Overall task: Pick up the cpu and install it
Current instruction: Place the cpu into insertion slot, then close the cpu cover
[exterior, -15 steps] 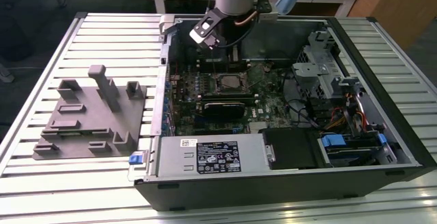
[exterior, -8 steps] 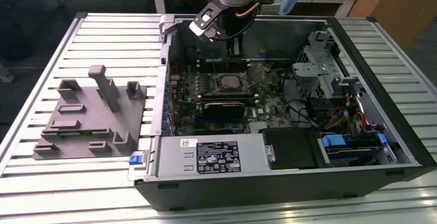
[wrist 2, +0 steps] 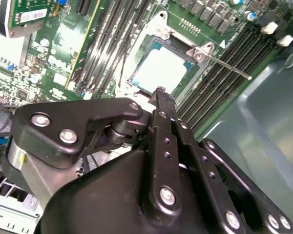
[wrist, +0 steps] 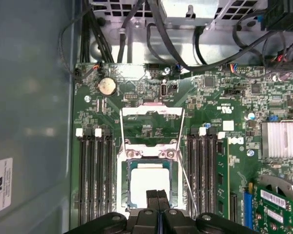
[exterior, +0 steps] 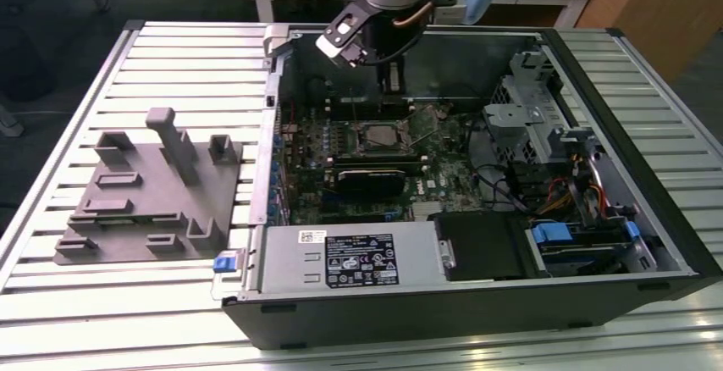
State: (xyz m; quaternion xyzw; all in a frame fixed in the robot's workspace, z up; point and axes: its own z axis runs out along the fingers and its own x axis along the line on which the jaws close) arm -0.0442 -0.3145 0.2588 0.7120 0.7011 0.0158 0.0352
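The cpu (wrist: 149, 179), a small square chip with a silvery-white top, lies flat in the motherboard socket (wrist: 123, 183). It also shows in the second wrist view as the cpu (wrist 2: 161, 70), and in the exterior view as the cpu (exterior: 378, 138) mid-board inside the open computer case (exterior: 632, 286). The socket's load plate (wrist: 151, 111) is folded back and its lever (wrist 2: 224, 66) stands free. My gripper (wrist: 157, 194) hovers just above the chip's edge. Its black fingers (wrist 2: 158, 100) are pressed together with nothing between them. In the exterior view my gripper (exterior: 390, 79) hangs over the case's far side.
A gray plastic fixture (exterior: 147, 193) sits on the slatted table at the exterior view's left. Inside the case are a white-labelled power supply (exterior: 350, 257), a black heatsink block (exterior: 367, 176), memory slots (wrist: 95, 180), cables (wrist: 136, 29) and drive bays (exterior: 565, 159).
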